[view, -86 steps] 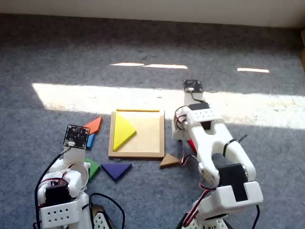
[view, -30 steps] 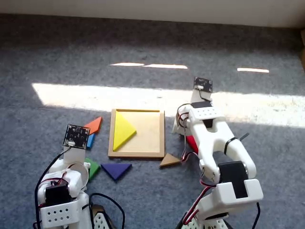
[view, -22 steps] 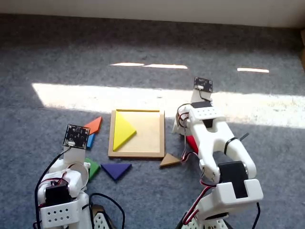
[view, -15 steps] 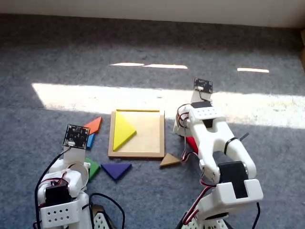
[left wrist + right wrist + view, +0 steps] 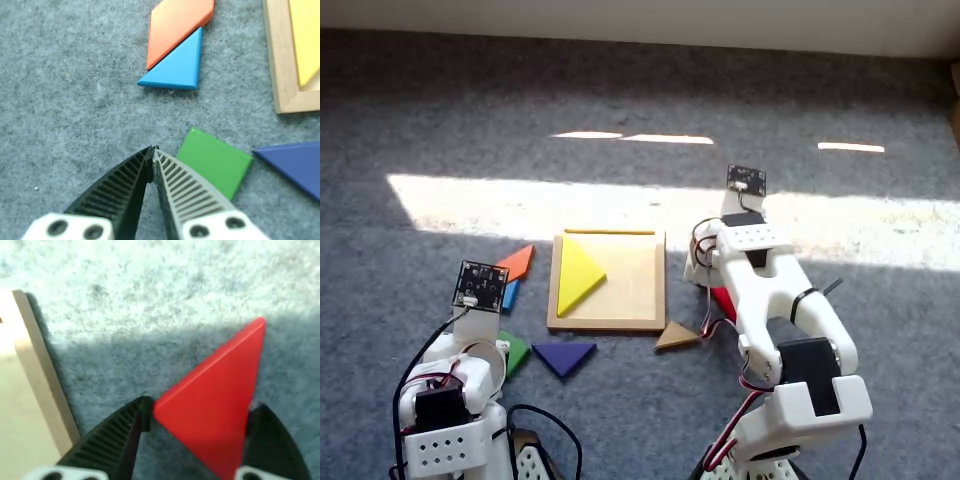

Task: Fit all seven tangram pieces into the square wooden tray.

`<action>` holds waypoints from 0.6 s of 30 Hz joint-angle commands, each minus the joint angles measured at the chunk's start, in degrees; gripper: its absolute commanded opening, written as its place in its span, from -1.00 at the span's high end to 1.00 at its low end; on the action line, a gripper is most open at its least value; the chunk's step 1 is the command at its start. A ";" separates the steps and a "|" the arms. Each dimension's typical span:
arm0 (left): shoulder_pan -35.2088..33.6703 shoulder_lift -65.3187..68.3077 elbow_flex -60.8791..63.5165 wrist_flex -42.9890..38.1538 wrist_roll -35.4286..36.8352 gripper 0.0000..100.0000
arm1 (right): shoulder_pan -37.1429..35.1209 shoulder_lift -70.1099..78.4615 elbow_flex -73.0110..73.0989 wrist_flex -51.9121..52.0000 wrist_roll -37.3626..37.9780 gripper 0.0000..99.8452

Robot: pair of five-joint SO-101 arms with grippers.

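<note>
The square wooden tray (image 5: 638, 292) lies mid-carpet with a yellow triangle (image 5: 577, 272) in its left half. My right gripper (image 5: 197, 415) is just right of the tray, its fingers closing around the red triangle (image 5: 215, 395), whose tip shows under the arm (image 5: 723, 301). My left gripper (image 5: 151, 151) is shut and holds nothing, its tips just beside the green square (image 5: 215, 161). Left of the tray lie the orange parallelogram (image 5: 517, 262) and the light blue triangle (image 5: 509, 294). The dark blue triangle (image 5: 564, 355) and tan triangle (image 5: 676, 336) sit in front of the tray.
Grey carpet covers the floor, with a bright band of sunlight (image 5: 840, 215) behind the tray. The tray's right rim (image 5: 42, 370) runs close beside my right gripper. Open carpet stretches behind and to the right.
Since the earliest frame my right arm's wrist has shifted slightly to the right and more of the red triangle shows. Over the last second nothing has visibly moved.
</note>
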 commanded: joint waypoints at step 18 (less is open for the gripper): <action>-0.66 -1.27 1.19 0.35 0.35 0.99 | 0.48 -1.27 -2.42 0.66 7.82 0.59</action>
